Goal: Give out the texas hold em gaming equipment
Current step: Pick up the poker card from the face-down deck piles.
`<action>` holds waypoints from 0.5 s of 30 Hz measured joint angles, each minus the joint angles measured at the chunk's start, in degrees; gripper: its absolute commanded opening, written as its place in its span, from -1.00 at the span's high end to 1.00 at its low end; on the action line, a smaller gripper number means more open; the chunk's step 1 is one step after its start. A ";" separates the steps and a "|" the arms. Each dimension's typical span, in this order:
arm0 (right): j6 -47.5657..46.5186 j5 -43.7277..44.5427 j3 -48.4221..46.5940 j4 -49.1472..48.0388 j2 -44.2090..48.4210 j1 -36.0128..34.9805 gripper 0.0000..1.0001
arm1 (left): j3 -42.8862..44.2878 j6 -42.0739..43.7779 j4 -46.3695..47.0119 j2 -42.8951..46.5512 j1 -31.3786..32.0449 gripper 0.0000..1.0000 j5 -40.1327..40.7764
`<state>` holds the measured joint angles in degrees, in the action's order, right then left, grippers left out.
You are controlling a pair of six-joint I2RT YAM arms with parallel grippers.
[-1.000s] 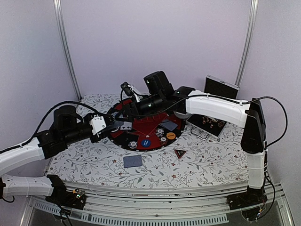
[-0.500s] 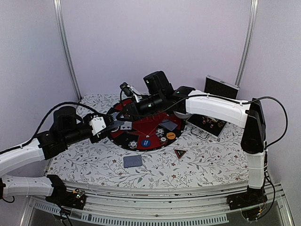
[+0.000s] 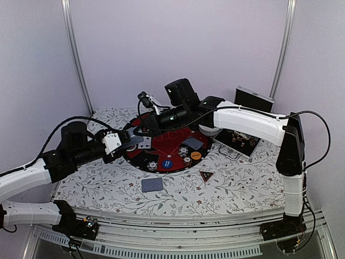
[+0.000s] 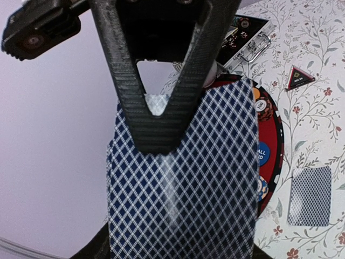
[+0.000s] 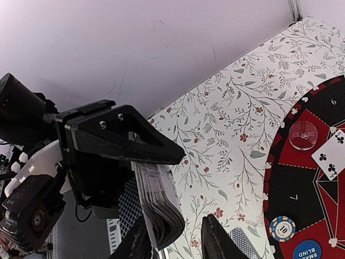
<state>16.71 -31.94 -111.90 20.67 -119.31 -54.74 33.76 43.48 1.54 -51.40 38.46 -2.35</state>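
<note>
My left gripper is shut on a deck of playing cards with blue diamond backs, held over the left rim of the round red-black board. In the left wrist view its upper finger lies across the deck. My right gripper straddles the deck's free end. One finger touches the bent cards, the other stands apart with a gap. A single card and the triangular marker lie on the cloth. A blue disc, an orange disc and a striped chip sit on the board.
The black case stands open at the back right. On the board there are another card, a face-up clubs card and a clear dealer button. The right arm spans the board from the right.
The right gripper's jaws have narrowed around the deck's end and its wrist has risen a little. The left arm and deck have stayed put.
</note>
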 measured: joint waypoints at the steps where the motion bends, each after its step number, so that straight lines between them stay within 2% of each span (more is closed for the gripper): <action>1: -0.02 0.02 -0.24 0.02 0.00 0.00 0.40 | -0.02 0.00 0.02 -0.02 -0.02 -0.05 0.00; 8: -0.11 0.48 -0.66 0.79 0.02 0.00 0.43 | 0.00 0.00 0.31 -0.07 -0.24 -0.05 0.02; 15: -0.09 0.98 -0.66 2.10 0.87 -0.02 0.56 | 0.00 0.00 0.33 -0.35 -0.28 -0.05 0.04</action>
<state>16.62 -30.96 -112.55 22.76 -118.43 -54.76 33.76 43.48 1.87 -51.75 38.17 -2.31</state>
